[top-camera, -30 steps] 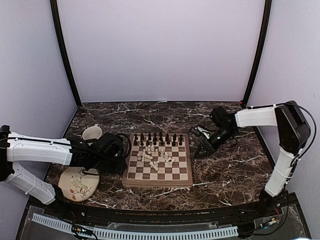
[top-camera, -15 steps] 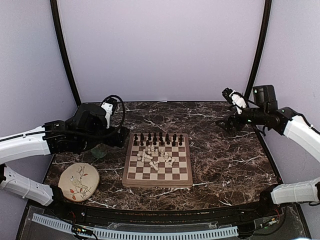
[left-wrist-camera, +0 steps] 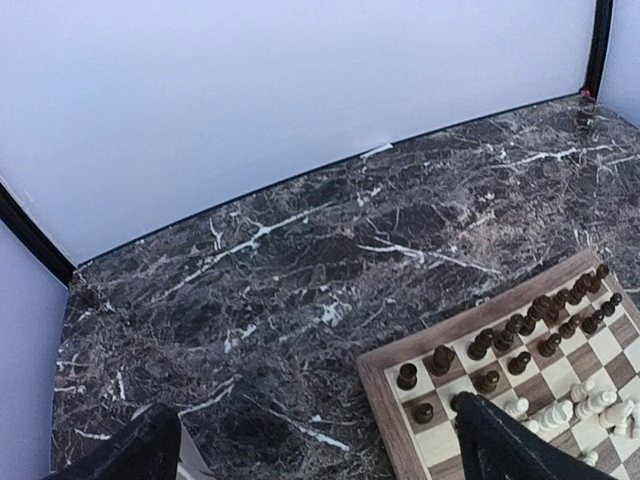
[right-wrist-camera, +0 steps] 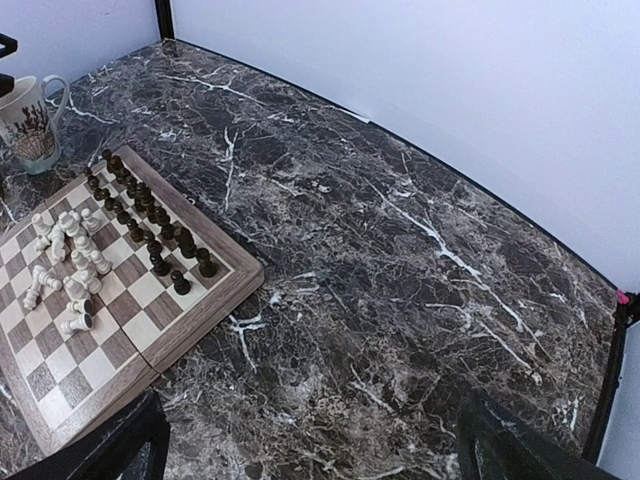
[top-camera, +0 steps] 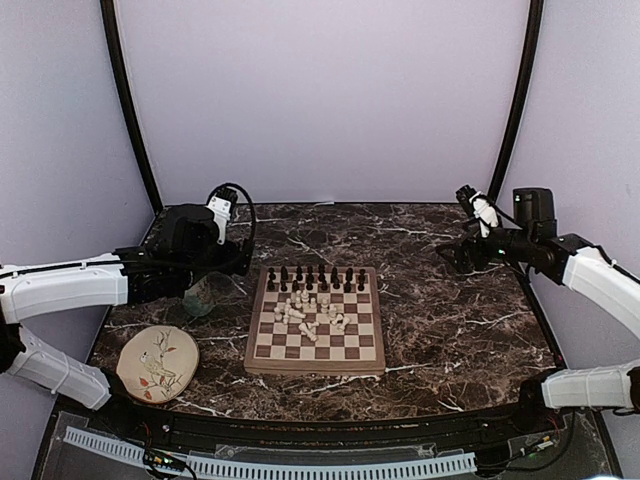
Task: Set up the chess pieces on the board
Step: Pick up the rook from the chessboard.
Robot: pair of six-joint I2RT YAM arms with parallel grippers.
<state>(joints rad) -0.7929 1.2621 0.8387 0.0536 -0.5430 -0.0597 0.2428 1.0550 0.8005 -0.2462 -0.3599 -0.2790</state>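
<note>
On the dark marble table (top-camera: 440, 320) we see the square wooden chessboard w/ tan border (top-camera: 315, 366): dark brown-black pieces (top-camera: 315, 279) ranked along its far edge, cream-white pieces (top-camera: 308, 315) heaped mid-board, several toppled. Left gripper (left-wrist-camera: 315, 445) & right gripper (right-wrist-camera: 310, 445) hover either side, wide open, empty, prob. poised to pick.

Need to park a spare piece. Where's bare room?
The marble table right of the board is bare, as is the strip behind it. The board's near rows are free. Crowded: white pieces heaped mid-board, dark pieces along its far edge, mug and plate on the left.
</note>
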